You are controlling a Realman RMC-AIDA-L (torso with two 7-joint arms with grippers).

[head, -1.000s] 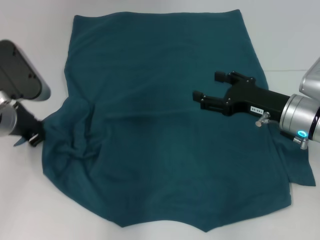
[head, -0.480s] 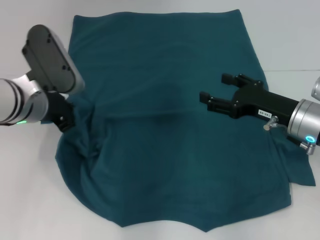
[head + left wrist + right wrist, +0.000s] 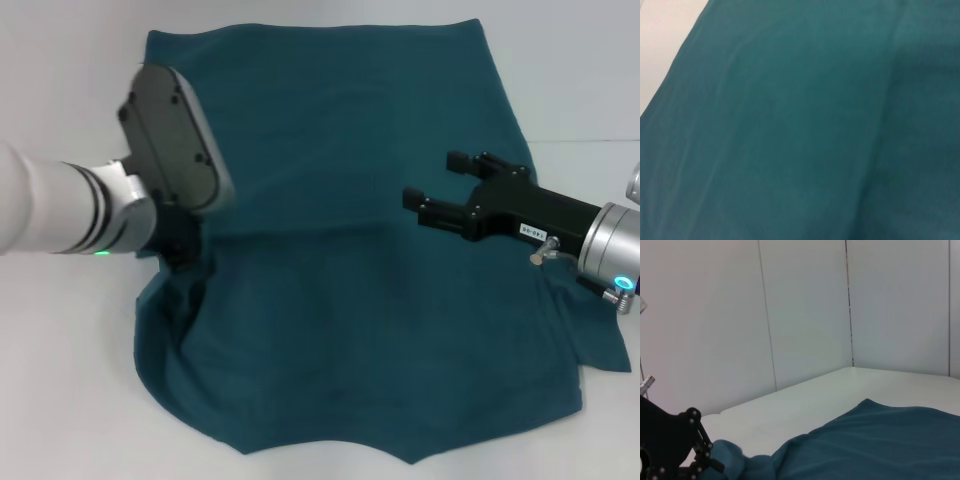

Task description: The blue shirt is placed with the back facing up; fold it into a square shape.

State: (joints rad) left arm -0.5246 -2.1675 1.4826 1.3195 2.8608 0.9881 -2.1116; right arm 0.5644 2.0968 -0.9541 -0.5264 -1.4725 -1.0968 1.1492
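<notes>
While the blue shirt (image 3: pixel 350 250) is lying spread across the white bench (image 3: pixel 60 400), plain side up, I'm working the left sleeve fold. My left hand (image 3: pixel 182 262) is sitting low over the shirt's left edge, where the cloth is bunching up into a raised ridge; its fingers are hidden under the wrist housing, so I cannot tell whether they are pinching fabric or not. The left wrist view is showing mostly teal cloth right up against the lens, with a strip of white bench at the upper left. My right hand (image 3: pixel 438 190) is hovering over the right half of the shirt, fingers spread apart, gripping nothing.

To do this step well, I'm judging the left edge needs carrying inward in a straight line parallel to the side seam, kept low so the sleeve is not flopping back. The right hand looks well placed to be pinning the body so it isn't sliding. The lower left hem is curling, so I'm wanting it flattened before release.
</notes>
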